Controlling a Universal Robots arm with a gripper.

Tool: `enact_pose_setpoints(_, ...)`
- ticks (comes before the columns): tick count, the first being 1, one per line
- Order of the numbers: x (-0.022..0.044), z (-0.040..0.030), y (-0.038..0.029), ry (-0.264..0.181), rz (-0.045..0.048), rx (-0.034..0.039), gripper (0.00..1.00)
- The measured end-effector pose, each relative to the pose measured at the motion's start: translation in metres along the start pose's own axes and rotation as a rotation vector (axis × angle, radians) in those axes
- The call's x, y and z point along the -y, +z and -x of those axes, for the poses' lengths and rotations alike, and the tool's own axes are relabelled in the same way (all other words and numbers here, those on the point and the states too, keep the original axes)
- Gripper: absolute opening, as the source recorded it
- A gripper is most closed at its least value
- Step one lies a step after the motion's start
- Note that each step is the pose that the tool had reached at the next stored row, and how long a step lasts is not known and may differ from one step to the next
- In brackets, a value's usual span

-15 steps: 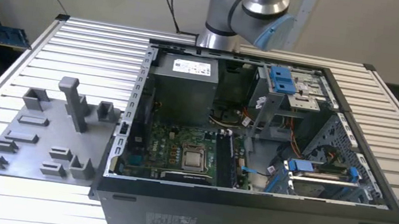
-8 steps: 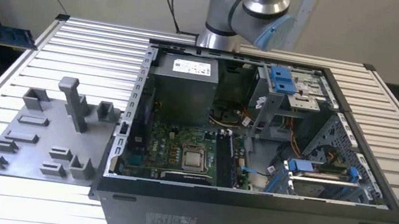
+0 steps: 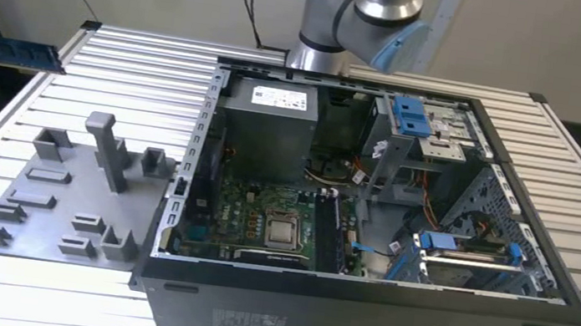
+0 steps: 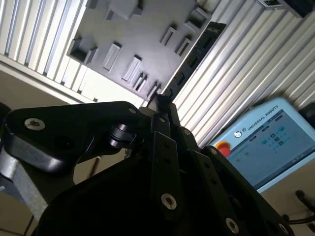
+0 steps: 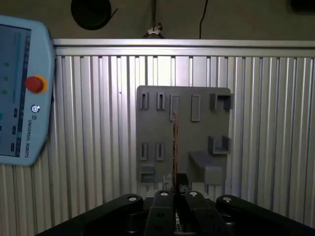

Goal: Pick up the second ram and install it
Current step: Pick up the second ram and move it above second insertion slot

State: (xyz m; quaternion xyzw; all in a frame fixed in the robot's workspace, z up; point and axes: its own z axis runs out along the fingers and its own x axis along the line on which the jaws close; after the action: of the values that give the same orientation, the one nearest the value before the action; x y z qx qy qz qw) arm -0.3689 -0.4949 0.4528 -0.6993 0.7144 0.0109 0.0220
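From where I stand, the slatted aluminium table (image 3: 2, 133) takes up most of the room, and the open black computer case (image 3: 359, 324) lies on it toward the exterior view's right, its insides facing up. The grey power-supply box (image 3: 267, 130) sits at the far end of the case, with the green motherboard (image 3: 250, 217) nearer the front wall. The robot arm (image 3: 361, 8) rises behind the case and leaves the picture at the top. On the exterior view's left, just beside the case, the grey holder plate (image 3: 55, 199) lies flat on the slats with its posts and blocks standing up; both wrist views look at it from well off (image 5: 157, 128) (image 4: 142, 34). A pale blue teach pendant (image 5: 19, 98) (image 4: 261, 142) rests on the slats near the plate. The gripper (image 5: 174, 189) (image 4: 161, 101) has its black fingers (image 5: 162, 199) drawn together on the near end of the second ram (image 5: 174, 142), which shows edge-on as a thin line running out over the plate. In the second wrist view the stick (image 4: 197, 49) shows its dark chips, slanting across the plate's edge. In the exterior view it (image 3: 24, 54) hangs at the far left, well apart from the case. Smallest of all is the pendant's red button (image 5: 34, 84)
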Motion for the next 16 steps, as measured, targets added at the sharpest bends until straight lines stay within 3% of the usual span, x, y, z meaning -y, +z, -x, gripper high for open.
enact_pose_setpoints(16,0.0241,0.0005,0.0004,0.000,0.0000,0.0000,0.15)
